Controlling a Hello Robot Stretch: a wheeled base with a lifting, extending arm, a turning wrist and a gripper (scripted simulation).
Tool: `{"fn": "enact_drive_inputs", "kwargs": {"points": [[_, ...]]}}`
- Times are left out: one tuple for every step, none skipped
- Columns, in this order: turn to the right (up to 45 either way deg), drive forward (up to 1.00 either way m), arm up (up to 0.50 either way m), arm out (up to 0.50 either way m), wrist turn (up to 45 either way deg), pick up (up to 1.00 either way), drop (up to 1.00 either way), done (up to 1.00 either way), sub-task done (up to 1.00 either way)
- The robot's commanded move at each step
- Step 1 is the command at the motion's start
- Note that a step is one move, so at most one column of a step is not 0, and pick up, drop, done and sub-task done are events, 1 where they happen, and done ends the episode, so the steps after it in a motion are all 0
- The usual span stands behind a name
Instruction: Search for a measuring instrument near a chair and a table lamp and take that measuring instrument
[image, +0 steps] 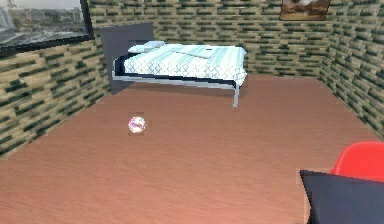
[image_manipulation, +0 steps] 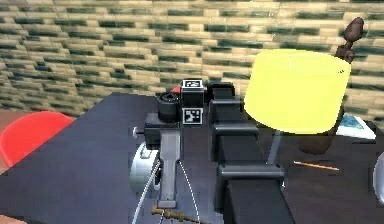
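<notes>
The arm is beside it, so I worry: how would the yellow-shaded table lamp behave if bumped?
Probably top-heavy: the lamp carries a wide shade on a thin stem, so it may tip. The arm close beside it could knock it.

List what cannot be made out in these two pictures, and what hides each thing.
Arm side view: the round grey thing is partly covered by the gripper, so its kind is unclear, as is whether the gripper holds anything.
Arm side view: the foot of the lamp is hidden behind the arm.
Forward view: the red chair is cut off by the right edge.
</notes>
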Motion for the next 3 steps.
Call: {"fn": "enact_drive_inputs", "kwargs": {"points": [[0.0, 0.0, 0.0, 0.0, 45.0, 0.0, 0.0, 0.0, 0.0], [0.0, 0.0, 0.0, 0.0, 45.0, 0.0, 0.0, 0.0, 0.0], [0.0, 0.0, 0.0, 0.0, 45.0, 0.0, 0.0, 0.0, 0.0]]}}
